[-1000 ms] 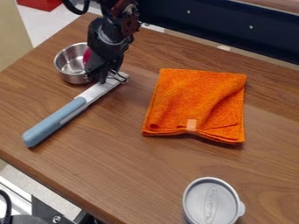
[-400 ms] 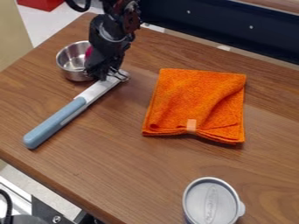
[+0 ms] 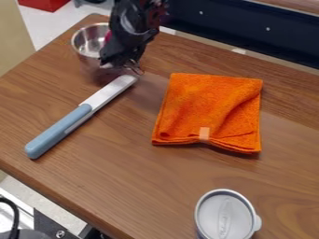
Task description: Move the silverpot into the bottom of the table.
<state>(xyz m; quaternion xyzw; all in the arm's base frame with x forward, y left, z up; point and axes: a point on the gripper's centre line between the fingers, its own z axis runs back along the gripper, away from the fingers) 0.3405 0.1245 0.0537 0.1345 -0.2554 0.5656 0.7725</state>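
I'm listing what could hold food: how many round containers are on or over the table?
2: the silver pot towards the far left corner, and the grey lidded container at bottom right. The arm may hide others.

So I did a headcount on my feed and got one of pretty much everything. One table (image 3: 143,177), with one silver pot (image 3: 88,43) up by its top-left corner and one gripper (image 3: 118,63) there too. I had one blue-handled knife (image 3: 78,116) toward the lower-left edge, one folded orange cloth (image 3: 211,109) nearer the top edge, and one lidded cup (image 3: 225,217) way down at the bottom. Beyond that top-left corner I spotted one red object (image 3: 44,3). No doubles among those, lol.
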